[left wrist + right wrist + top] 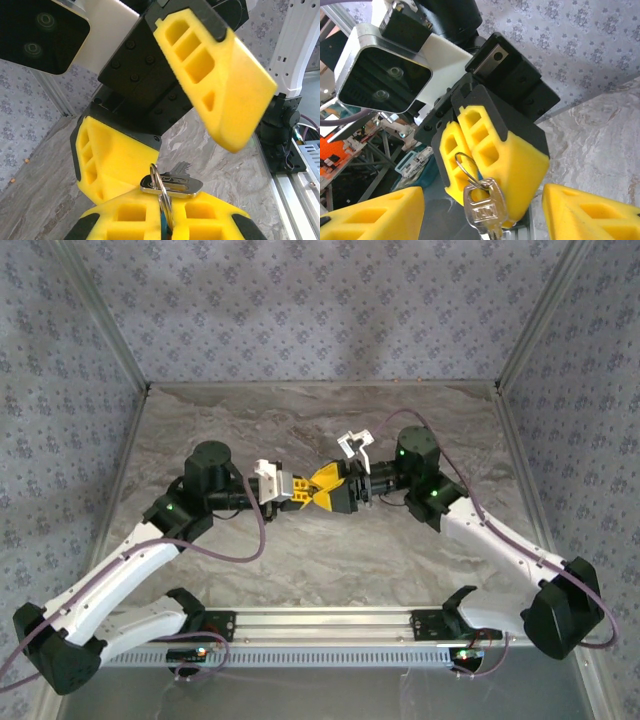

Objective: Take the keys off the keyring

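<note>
Left hand (pixel 487 170): yellow fingers pressed together, pinching the keyring (pixel 464 167) at the tips; held above the surface (pixel 350 560) at mid-table.
Right hand (pixel 182 162): fingers (pixel 375 215) spread wide, one to each side of the left hand's tips; nothing is gripped. Contact with the keys (pixel 482 212) cannot be told.
Position of keys: silvery, hung on the keyring just below the left hand's tips, between the spread right fingers.
Hidden: part of the ring's loop is swallowed between the left fingers. The key blades are cut off by the lower edge of the right wrist view. The count is not settled; a second key seems to be stacked behind the first.
Blue piece (pixel 163 224): a thin sliver is seen in the gap between the left fingers, in the left wrist view; the rest is covered.
Top view: the bunch is too small to be made out where the two hands meet.
Writing: an oval stamp is noted on the key head in the left wrist view, and a framed stamp in the right wrist view. Neither can be read.
</note>
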`<state>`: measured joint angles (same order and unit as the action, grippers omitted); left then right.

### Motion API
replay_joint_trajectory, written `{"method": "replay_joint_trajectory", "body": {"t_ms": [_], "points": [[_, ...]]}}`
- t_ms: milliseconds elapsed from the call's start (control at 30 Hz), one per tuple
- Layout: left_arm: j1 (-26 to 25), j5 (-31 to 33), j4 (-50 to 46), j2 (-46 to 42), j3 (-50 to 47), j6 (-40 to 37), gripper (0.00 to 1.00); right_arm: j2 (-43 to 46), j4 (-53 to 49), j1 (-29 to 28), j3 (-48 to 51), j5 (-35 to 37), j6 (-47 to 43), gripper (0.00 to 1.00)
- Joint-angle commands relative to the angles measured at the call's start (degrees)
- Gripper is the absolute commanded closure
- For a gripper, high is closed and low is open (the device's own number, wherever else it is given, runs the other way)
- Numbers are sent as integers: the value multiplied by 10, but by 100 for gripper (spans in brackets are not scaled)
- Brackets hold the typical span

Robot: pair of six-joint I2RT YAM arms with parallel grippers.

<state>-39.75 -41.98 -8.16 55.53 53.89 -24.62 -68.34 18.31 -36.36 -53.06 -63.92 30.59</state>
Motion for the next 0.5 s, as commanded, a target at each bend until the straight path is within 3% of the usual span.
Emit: {"method": "replay_joint_trajectory", "body": {"t_ms": [0,200,333,467], "points": [[3,5,22,-3,17,-12,100,-5,-35,-8,-24,-12,-15,37],[3,21,27,-2,16,-17,100,-8,-93,-11,-41,-1,-42,44],[3,34,28,-2,17,-18,100,-18,-144,-10,-62,1,-65,60],[3,48,29,-4,15,-21,100,-22,-149,-8,-64,-2,-63,82]]}}
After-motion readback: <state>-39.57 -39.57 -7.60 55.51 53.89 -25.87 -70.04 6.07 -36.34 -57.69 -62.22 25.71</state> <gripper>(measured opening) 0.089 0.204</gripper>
